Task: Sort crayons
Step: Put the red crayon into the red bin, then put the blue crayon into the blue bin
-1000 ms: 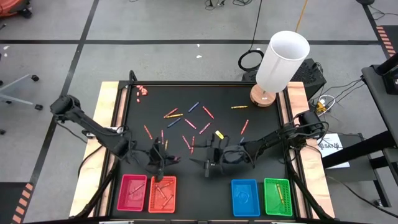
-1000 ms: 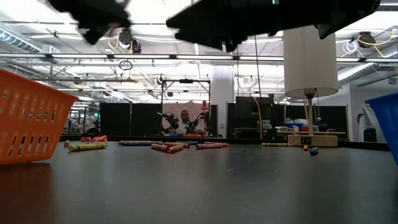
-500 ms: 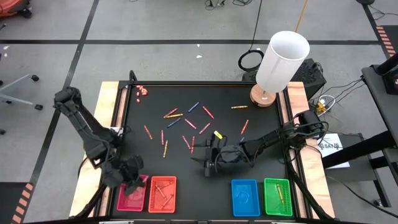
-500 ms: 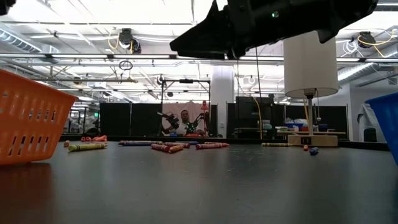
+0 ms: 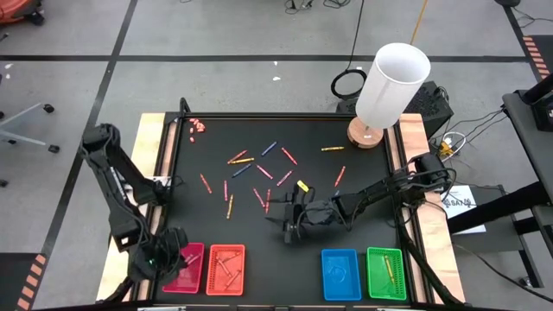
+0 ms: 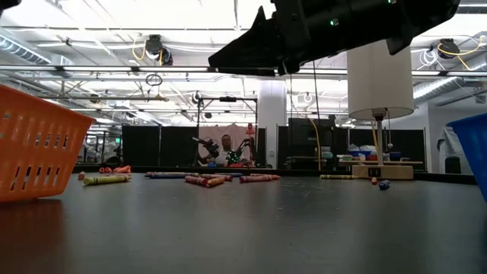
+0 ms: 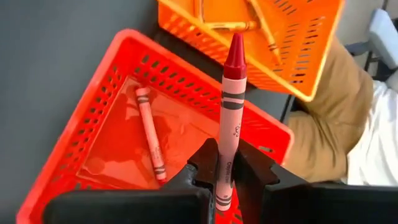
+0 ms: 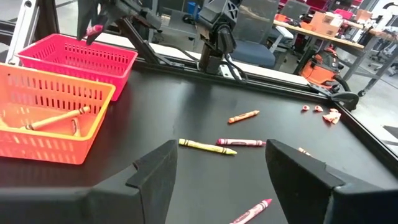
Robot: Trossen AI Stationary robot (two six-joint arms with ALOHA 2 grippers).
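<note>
Red crayon, paper-wrapped, pointed tip, pinched in left tool

We see a red crayon with a pink wrapper and dark bands, above a red slotted plastic tray holding another red crayon; beside it an orange slotted tray with orange crayons, then a blue tray and a green tray on the black tabletop, by a white cylinder lamp on its wooden base
</note>
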